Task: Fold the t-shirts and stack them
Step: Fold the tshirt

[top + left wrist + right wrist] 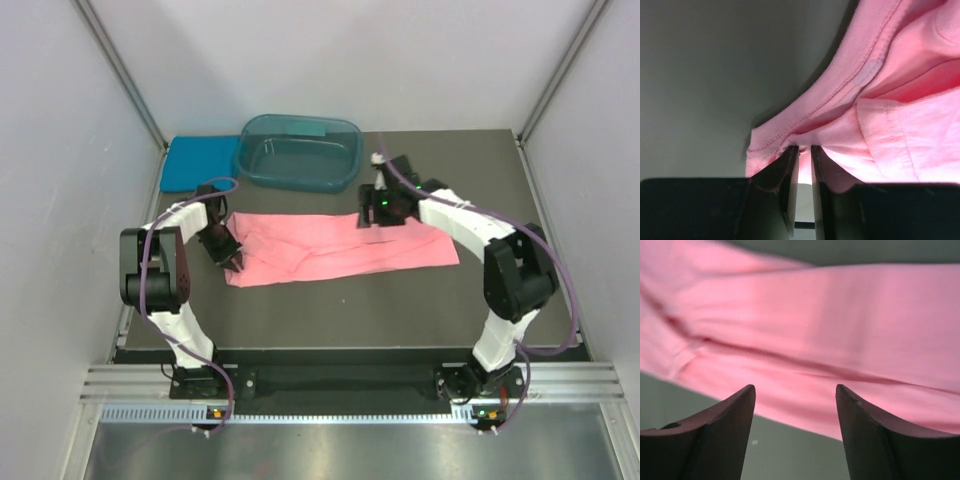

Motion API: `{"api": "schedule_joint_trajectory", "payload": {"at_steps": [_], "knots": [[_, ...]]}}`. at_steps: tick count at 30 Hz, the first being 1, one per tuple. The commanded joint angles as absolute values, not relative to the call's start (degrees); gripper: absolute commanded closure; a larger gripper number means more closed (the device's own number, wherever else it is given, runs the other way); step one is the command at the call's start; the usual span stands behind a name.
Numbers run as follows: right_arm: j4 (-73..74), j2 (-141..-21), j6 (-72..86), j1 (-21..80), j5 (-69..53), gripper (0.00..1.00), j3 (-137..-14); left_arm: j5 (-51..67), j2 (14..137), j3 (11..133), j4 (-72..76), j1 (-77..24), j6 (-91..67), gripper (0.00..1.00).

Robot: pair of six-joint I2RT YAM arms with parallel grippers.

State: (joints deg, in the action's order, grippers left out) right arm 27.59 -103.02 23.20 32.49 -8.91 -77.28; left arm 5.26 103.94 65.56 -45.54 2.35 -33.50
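Note:
The salmon-pink t-shirt (330, 245) lies folded into a long band across the middle of the table. My left gripper (232, 257) is at its left end, and in the left wrist view the two fingers are opening at a fold of pink cloth (805, 145) beside the ribbed collar (850, 82). My right gripper (378, 218) hovers over the band's far edge, right of centre; its fingers (735, 410) stand wide apart above the pink cloth (840, 335) with nothing between them. The teal-blue t-shirt (198, 162) lies folded flat at the back left.
A dark teal see-through tub (300, 152) stands at the back centre, next to the blue shirt. Grey walls close in the left and right sides. The dark table (330, 310) runs on towards the near edge, where the arm bases are bolted.

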Motion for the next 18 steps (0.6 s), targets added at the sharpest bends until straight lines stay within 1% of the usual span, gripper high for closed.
{"api": "schedule_joint_trajectory", "payload": {"at_steps": [1, 3, 4, 6, 7, 8, 11, 12, 18], "knots": [[32.7, -99.9, 13.5, 25.9, 1.7, 0.33, -77.2, -6.8, 106.0, 64.7, -42.2, 4.5, -32.4, 0.77], [34.6, -101.0, 12.8, 21.1, 3.1, 0.32, -78.3, -5.5, 104.9, 64.5, -42.6, 4.7, -33.2, 0.75], [35.1, -101.3, 13.0, 18.1, 3.2, 0.32, -79.3, -4.6, 102.9, 64.4, -42.5, 4.7, -33.5, 0.7], [35.2, -102.1, 13.4, 15.7, 3.0, 0.31, -79.4, -2.8, 100.1, 64.1, -42.6, 4.5, -34.4, 0.64], [35.0, -102.4, 13.4, 14.7, 3.3, 0.31, -79.0, -2.4, 97.1, 63.9, -42.6, 4.5, -34.6, 0.59], [34.8, -102.5, 13.3, 12.9, 3.6, 0.3, -78.8, -1.9, 95.4, 63.5, -42.8, 4.6, -35.2, 0.51], [34.3, -103.3, 13.9, 9.8, 4.0, 0.3, -78.1, -1.2, 88.9, 62.1, -43.0, 4.5, -36.5, 0.42], [34.6, -103.9, 14.1, 8.4, 4.0, 0.3, -78.0, -0.4, 86.3, 61.0, -42.7, 4.5, -37.1, 0.4], [35.0, -103.4, 15.0, 3.3, 4.2, 0.3, -75.5, 6.3, 80.8, 54.9, -39.9, 4.5, -39.5, 0.41]]}}
